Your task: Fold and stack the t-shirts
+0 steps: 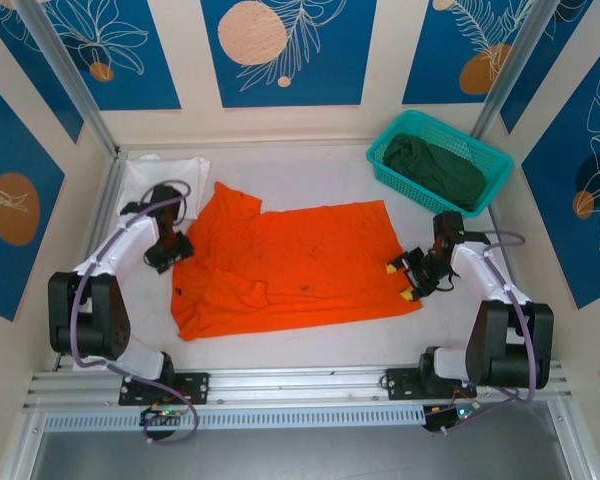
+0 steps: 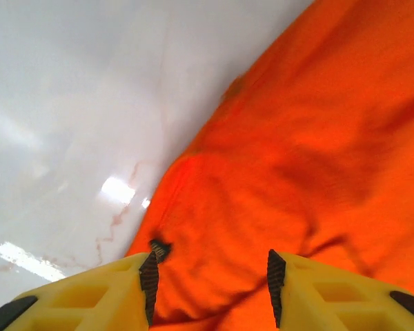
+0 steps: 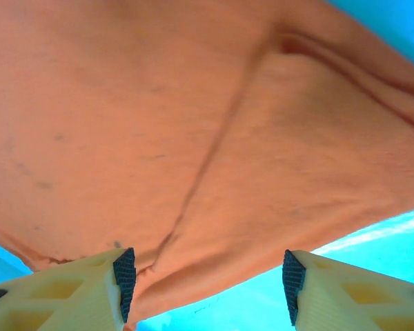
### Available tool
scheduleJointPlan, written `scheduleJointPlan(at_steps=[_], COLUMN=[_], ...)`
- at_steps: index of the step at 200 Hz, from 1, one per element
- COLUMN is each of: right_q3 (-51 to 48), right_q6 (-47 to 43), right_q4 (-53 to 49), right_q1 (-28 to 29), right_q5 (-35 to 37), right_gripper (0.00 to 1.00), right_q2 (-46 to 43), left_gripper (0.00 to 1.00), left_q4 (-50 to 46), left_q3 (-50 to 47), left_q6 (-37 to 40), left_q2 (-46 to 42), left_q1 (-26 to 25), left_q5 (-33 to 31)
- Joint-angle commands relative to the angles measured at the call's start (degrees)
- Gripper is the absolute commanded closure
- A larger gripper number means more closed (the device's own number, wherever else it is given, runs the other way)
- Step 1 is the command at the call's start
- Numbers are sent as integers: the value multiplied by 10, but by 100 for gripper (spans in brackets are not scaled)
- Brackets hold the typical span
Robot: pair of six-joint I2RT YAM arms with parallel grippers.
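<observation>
Black-and-white arms (image 1: 125,245), purple cables (image 1: 73,320), black shoulder housings (image 1: 105,320), yellow claw fingers (image 2: 331,293), black ribbed pads (image 2: 276,283)

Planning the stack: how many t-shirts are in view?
3. Orange t-shirt spread mid-table; white t-shirt at far left corner; dark green t-shirt bunched in the teal basket. More could lie beneath.

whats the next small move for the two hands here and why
Probably bring both down to the orange t-shirt's near corners to grip them. The left hand and right hand sit at its opposite side edges with jaws apart, gripping nothing, and the shirt lies spread on the table, rumpled toward its left side. Gripping there should ready the cloth for the fold.
</observation>
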Motion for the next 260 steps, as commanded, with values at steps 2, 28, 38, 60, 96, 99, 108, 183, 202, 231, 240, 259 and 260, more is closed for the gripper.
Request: scheduleJointPlan(at_steps=[2,28,38,60,96,99,108,183,202,231,240,259,260], right_q3=[18,1,-5,-11,-15,-17,-23,-89,-113,-140,-143,-144,-144], right_q6=[-18,-21,-24,-33,-32,-32,-27,37,59,84,92,103,103], right_q4=[-22,-5,4,12,16,18,22,18,11,-5,-12,-30,-31], right_q1=[36,40,39,38,32,31,25,-25,-23,-22,-21,-20,-20], right_q5=[36,24,18,15,29,31,38,50,45,44,47,60,60], right_gripper=[38,42,44,47,50,50,50,48,45,43,42,40,40], right_q2=[-17,9,22,62,115,116,121,98,77,24,5,-28,-30], left_gripper=[55,65,69,71,71,71,71,69,69,69,69,69,69], left_q4=[-84,-83,-67,-52,-38,-37,-34,2,-2,-25,-32,-44,-44], left_q3=[47,-1,-44,-131,-214,-217,-228,-293,-299,-287,-282,-273,-273], left_q6=[26,1,-15,-36,-67,-72,-85,-162,-163,-163,-162,-164,-164], left_q2=[-10,-39,-56,-89,-102,-101,-99,-46,-60,-69,-70,-70,-70], left_q1=[-46,-131,-150,-170,-175,-176,-176,-174,-174,-174,-174,-174,-174], left_q5=[19,81,115,143,145,139,113,44,45,47,47,44,44])
